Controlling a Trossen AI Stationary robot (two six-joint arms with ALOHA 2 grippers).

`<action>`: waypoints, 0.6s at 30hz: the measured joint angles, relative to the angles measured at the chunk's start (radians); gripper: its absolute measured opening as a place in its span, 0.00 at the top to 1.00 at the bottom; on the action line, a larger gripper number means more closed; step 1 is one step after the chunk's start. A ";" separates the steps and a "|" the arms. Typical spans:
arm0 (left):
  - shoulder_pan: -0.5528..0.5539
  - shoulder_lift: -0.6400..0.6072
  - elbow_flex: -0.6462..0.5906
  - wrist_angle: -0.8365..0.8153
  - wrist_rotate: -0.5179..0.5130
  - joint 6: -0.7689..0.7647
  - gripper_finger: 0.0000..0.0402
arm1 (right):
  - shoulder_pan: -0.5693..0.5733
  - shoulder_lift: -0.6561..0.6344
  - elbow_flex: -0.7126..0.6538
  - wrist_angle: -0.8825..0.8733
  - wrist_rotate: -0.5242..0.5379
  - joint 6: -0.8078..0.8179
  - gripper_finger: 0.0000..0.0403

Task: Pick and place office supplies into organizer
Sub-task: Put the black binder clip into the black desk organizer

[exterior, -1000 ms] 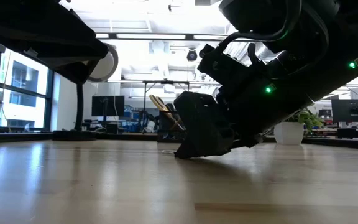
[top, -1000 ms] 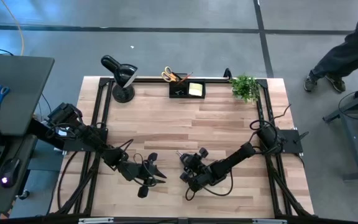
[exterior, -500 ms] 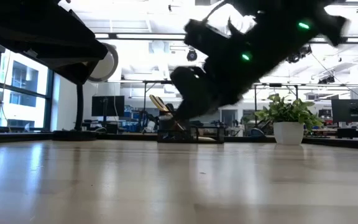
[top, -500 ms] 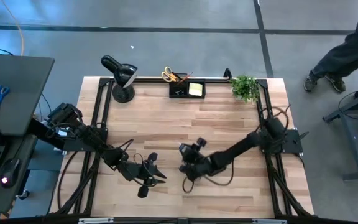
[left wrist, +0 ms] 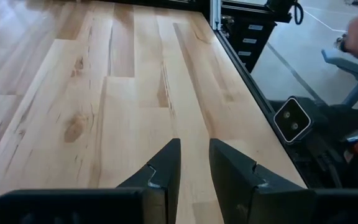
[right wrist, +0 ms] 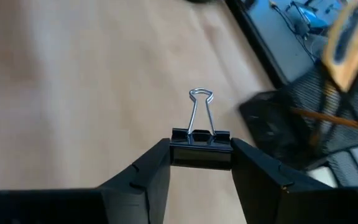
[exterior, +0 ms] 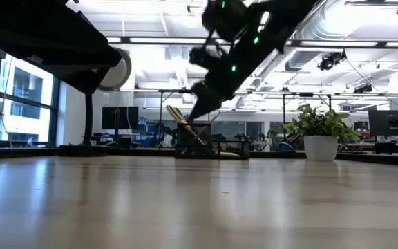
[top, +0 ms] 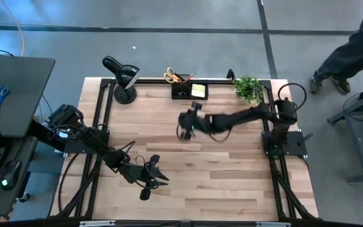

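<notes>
A grey concrete floor (top: pixel 188 44) surrounds the wooden table (top: pixel 169 189), with a dark desk (top: pixel 11 94) alongside.

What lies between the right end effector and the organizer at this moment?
Only bare tabletop. In the high view, the right end effector, shut on a binder clip, hangs short of the organizer.

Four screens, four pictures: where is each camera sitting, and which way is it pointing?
High view: above the table, looking straight down; both arms show, the right claw near the organizer.
Low view: at tabletop height, looking across toward the room; the right arm reaches in overhead.
Left wrist view: on the left arm, looking past the left claw at bare wood.
Right wrist view: on the right arm, its claw shut on a binder clip.
Shared: the high, low and right wrist views all show the organizer.
</notes>
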 joint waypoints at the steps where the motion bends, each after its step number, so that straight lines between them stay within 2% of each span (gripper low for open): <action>1: 0.000 0.000 0.000 0.000 -0.003 0.000 0.82 | -0.038 0.000 0.000 0.001 -0.017 -0.022 0.64; 6: 0.000 0.000 0.000 0.000 -0.005 -0.007 0.82 | -0.202 0.000 0.000 0.019 -0.120 -0.062 0.64; 10: 0.000 0.001 0.000 0.002 -0.019 -0.026 0.82 | -0.299 0.000 0.000 0.076 -0.266 -0.119 0.64; 15: 0.000 0.001 0.000 0.018 -0.032 -0.019 0.82 | -0.370 0.001 0.000 0.114 -0.421 -0.172 0.64; 18: 0.000 0.001 0.000 0.018 -0.032 0.001 0.82 | -0.389 0.001 0.000 0.113 -0.437 -0.184 0.64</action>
